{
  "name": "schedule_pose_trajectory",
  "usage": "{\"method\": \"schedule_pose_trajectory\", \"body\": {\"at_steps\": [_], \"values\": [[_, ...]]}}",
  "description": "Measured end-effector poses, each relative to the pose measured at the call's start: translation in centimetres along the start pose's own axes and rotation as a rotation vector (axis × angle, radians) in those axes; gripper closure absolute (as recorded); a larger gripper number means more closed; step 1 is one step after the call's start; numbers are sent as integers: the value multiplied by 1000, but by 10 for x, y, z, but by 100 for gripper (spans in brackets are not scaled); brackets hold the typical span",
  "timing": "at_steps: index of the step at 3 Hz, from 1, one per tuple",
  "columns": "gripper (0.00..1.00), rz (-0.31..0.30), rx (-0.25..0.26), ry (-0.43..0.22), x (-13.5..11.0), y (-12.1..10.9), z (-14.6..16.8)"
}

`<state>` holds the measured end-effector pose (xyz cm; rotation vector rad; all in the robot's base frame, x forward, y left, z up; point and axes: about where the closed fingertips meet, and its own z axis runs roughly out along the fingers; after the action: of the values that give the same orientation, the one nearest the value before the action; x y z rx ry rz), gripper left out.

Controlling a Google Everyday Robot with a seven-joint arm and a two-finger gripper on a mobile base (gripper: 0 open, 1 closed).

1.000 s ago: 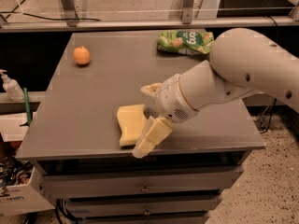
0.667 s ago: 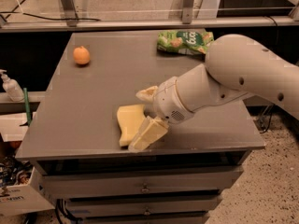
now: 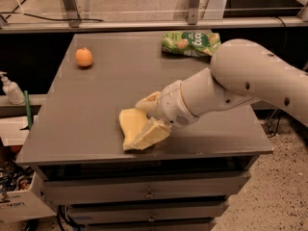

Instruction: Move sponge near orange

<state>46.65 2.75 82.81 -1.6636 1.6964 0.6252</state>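
Note:
The pale yellow sponge [image 3: 130,125] lies flat near the front edge of the grey table [image 3: 86,105]. My gripper [image 3: 148,118] is low over the sponge's right end, one pale finger [image 3: 148,101] behind it and the other finger [image 3: 153,133] across its front part. The fingers are still apart, with the sponge between them and resting on the table. The small orange [image 3: 83,57] sits at the far left of the table, well away from the sponge and gripper.
A green crinkled snack bag [image 3: 190,42] lies at the table's far right. My white arm [image 3: 250,81] reaches in from the right over the table. Drawers [image 3: 144,194] sit below the top. A soap bottle [image 3: 10,88] stands on a shelf at the left.
The gripper has come down onto the sponge's right end and its fingers have narrowed around it. The sponge and orange have not moved.

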Motion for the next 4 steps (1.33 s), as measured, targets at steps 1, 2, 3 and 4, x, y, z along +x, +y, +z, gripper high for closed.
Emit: {"method": "schedule_pose_trajectory", "body": {"at_steps": [1, 2, 3, 4], "values": [[78, -16, 4, 0, -5, -8, 0], [99, -47, 23, -9, -20, -30, 0], [100, -71, 64, -41, -39, -69, 0], [100, -83, 109, -77, -54, -106, -3]]}}
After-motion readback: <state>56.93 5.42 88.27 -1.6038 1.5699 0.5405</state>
